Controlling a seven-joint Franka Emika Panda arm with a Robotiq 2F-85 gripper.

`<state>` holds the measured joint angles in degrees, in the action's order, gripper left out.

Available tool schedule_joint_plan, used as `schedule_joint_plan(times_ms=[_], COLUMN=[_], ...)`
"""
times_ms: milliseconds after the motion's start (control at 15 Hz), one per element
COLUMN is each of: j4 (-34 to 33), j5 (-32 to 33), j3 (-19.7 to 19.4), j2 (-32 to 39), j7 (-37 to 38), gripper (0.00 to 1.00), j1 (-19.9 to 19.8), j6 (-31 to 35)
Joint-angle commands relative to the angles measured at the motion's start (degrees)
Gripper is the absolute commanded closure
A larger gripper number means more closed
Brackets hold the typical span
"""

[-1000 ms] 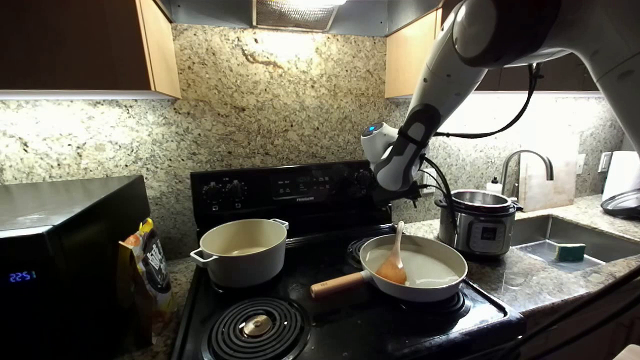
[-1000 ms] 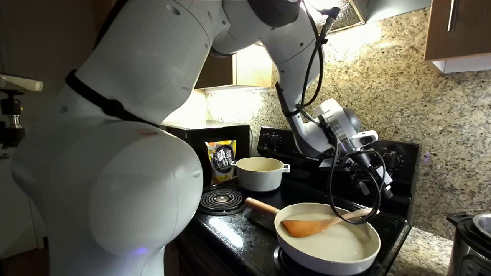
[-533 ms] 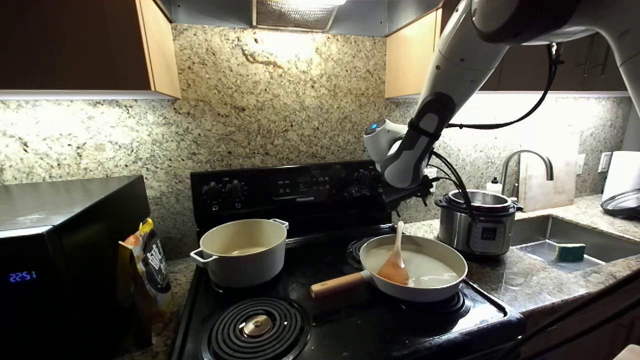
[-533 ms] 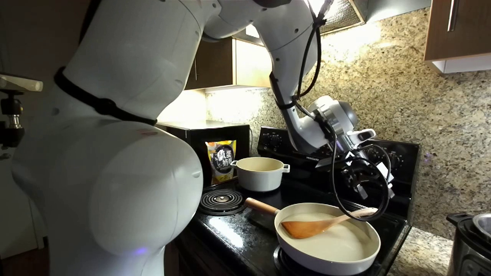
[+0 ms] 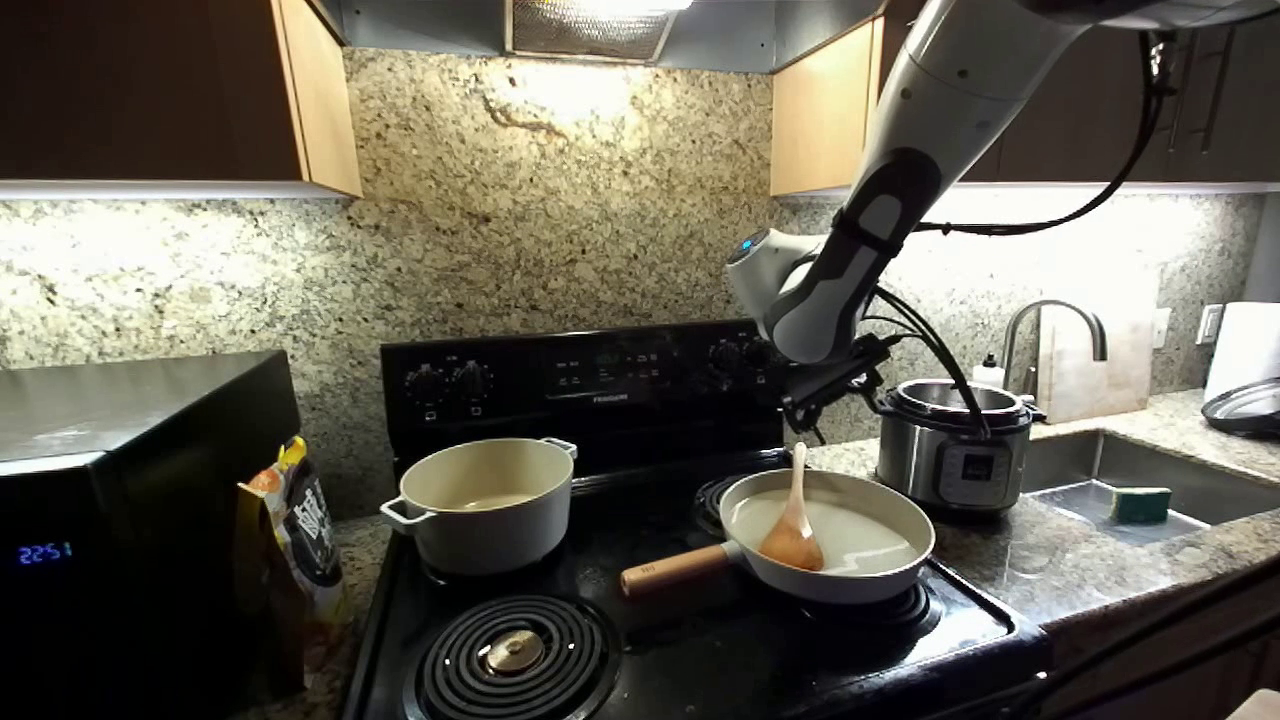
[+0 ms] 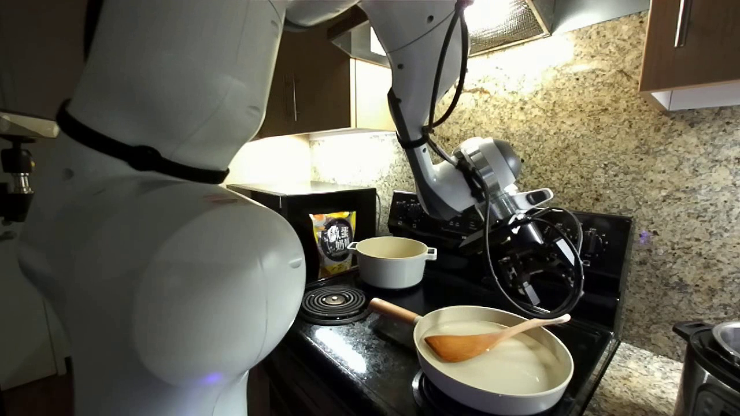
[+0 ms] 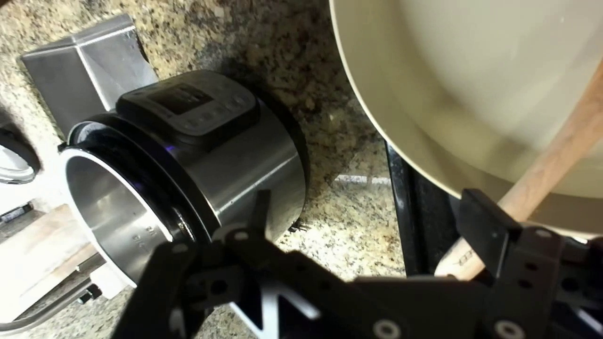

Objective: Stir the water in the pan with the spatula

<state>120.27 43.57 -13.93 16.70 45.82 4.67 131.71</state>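
The cream-white pan (image 6: 491,394) sits on the stove, its wooden handle pointing away from the steel cooker. Pale water (image 5: 865,545) covers its bottom. The wooden spatula (image 6: 462,346) leans in it, blade in the water, pale handle (image 5: 797,480) resting over the back rim. My gripper (image 7: 374,214) is open above the handle end, beyond the pan's rim. In the wrist view the spatula's handle tip (image 7: 464,263) shows behind the right-hand finger (image 7: 487,226); nothing is held between the fingers. In an exterior view the gripper (image 6: 549,294) hangs just above the handle, partly behind a cable.
A steel cooker (image 5: 955,450) stands on the counter close beside the pan. A deeper cream pot (image 5: 490,510) occupies another burner. Behind the stove rises its black control panel (image 5: 600,400). A loose cable loop (image 6: 491,260) dangles from the wrist near the pan.
The arm has shifted, with the gripper swinging a little towards the cooker in one picture and leftwards in another. The spatula's blade has drifted slightly in the water. The jaws stayed open.
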Motion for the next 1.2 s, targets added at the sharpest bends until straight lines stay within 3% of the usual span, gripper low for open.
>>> schedule_joint_plan(times_ms=[0, 467, 1133], j4=[3.8, 7.1, 5.8], j5=[-0.5, -1.4, -0.4], j3=[2.9, 4.9, 4.9], j2=[-4.1, -5.9, -3.6], j7=[-4.4, -6.9, -4.5], gripper=[0.00, 0.00, 0.00], j1=[-1.7, -2.7, -3.7], j6=[-4.5, -8.9, -8.1])
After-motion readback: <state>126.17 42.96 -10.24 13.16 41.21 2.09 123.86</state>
